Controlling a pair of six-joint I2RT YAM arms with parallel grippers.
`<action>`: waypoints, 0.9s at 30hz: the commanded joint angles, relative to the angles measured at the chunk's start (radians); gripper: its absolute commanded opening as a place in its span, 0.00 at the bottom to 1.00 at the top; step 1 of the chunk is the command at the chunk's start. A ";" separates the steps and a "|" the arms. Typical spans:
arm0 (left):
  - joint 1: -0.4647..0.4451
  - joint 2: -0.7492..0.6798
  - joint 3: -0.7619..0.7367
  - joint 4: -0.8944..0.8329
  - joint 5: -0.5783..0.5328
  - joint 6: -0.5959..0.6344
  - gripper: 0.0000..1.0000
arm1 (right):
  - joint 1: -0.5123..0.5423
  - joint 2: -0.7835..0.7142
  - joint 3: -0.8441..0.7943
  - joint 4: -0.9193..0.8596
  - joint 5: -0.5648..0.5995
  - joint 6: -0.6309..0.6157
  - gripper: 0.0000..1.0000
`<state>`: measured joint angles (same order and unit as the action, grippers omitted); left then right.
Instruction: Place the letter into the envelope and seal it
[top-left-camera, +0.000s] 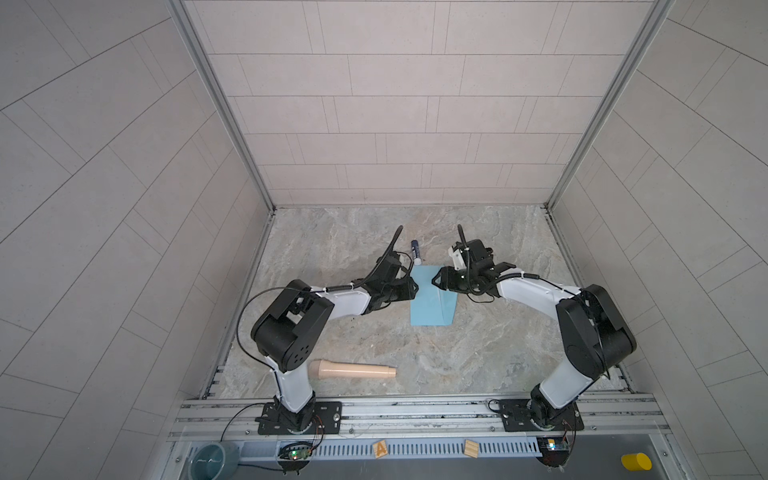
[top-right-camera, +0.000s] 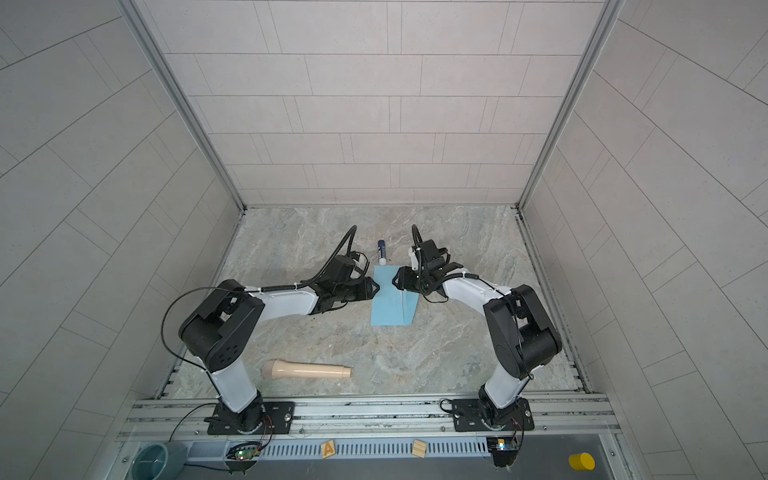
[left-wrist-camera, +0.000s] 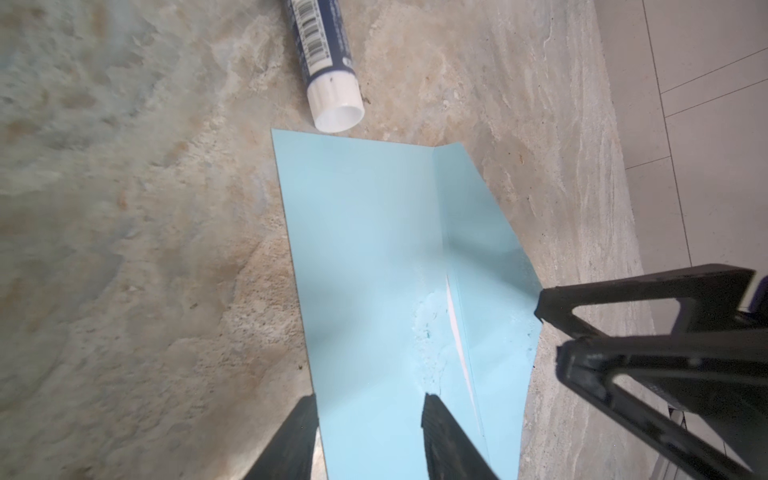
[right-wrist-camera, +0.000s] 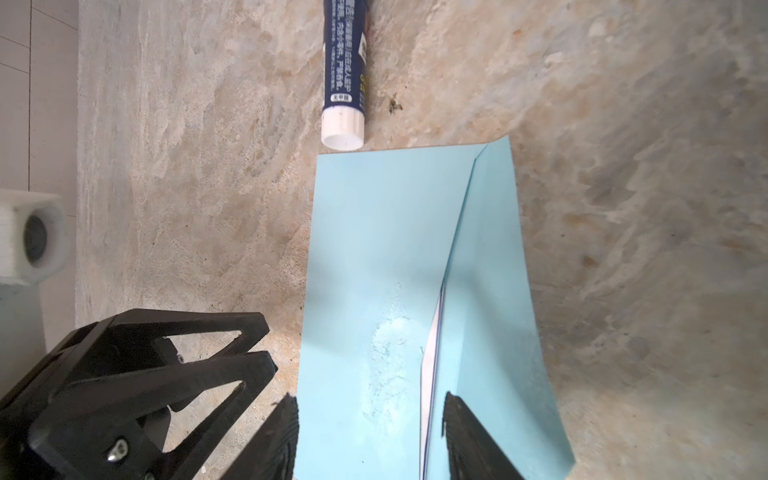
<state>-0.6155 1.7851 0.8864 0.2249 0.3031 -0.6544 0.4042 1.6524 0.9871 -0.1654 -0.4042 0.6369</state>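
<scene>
The light blue envelope (top-left-camera: 428, 307) (top-right-camera: 390, 309) lies flat on the marble table, its long side running front to back. Its flap (left-wrist-camera: 478, 232) (right-wrist-camera: 494, 249) is open and stands raised along the right side. A thin white, blue-edged sliver of the letter (right-wrist-camera: 430, 374) (left-wrist-camera: 457, 332) shows at the mouth; the rest is hidden inside. A whitish glue smear (right-wrist-camera: 390, 353) marks the body beside the mouth. My left gripper (top-left-camera: 414, 286) (left-wrist-camera: 370, 415) is open over the envelope's left edge. My right gripper (top-left-camera: 435, 280) (right-wrist-camera: 372, 411) is open over the mouth and flap, holding nothing.
A dark blue glue stick (top-left-camera: 416, 252) (left-wrist-camera: 324, 62) lies just behind the envelope's far edge. A beige handle-shaped object (top-left-camera: 351, 370) lies at the front left. Two wooden blocks (top-left-camera: 380, 449), a teal bowl (top-left-camera: 212, 459) and a yellow cylinder (top-left-camera: 636, 461) sit below the front rail.
</scene>
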 joint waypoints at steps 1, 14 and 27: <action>-0.001 -0.018 -0.023 -0.016 0.002 0.002 0.48 | 0.013 -0.004 -0.025 -0.013 0.001 0.009 0.56; -0.002 0.008 -0.048 0.028 0.042 -0.038 0.48 | 0.032 0.055 -0.051 0.029 -0.011 0.034 0.55; -0.004 0.034 -0.058 0.056 0.061 -0.065 0.49 | 0.039 0.104 -0.053 0.050 -0.027 0.044 0.54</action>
<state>-0.6155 1.8061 0.8448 0.2581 0.3573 -0.7143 0.4347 1.7405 0.9417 -0.1226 -0.4267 0.6643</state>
